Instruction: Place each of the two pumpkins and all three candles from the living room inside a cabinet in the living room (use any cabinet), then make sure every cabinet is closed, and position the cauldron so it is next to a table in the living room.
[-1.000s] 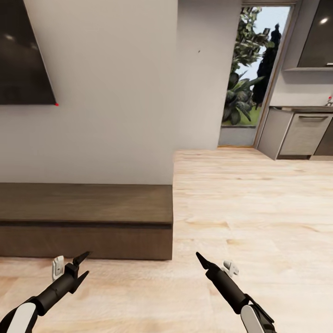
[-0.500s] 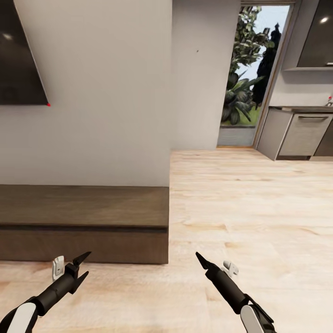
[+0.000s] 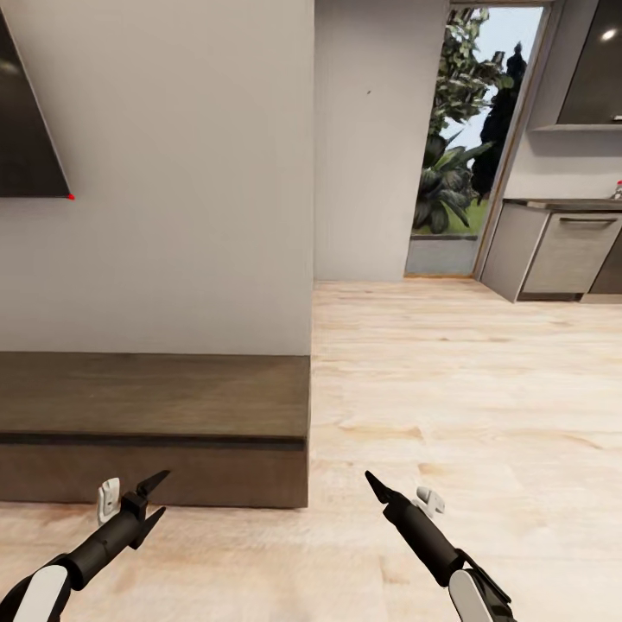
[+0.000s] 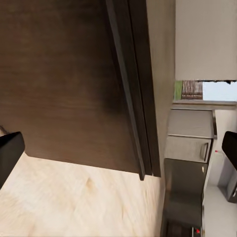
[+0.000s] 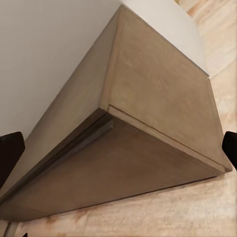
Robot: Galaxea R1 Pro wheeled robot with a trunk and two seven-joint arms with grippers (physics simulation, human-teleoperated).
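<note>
Head view: low dark cabinet (image 3: 155,423), front shut, against the wall ahead-left on wood floor (image 3: 466,389); left gripper (image 3: 154,498) parted and empty, right gripper (image 3: 373,480) empty, opening unclear.

cabinet (image 3: 155,415) cut off at left edge, wall screen (image 3: 26,130) likewise cropped

A home living room opening onto a kitchen: low wood cabinet (image 3: 155,415), wall-mounted screen (image 3: 30,130), plank floor (image 3: 466,389), kitchen cupboards (image 3: 561,255), garden doorway (image 3: 466,130).
</note>
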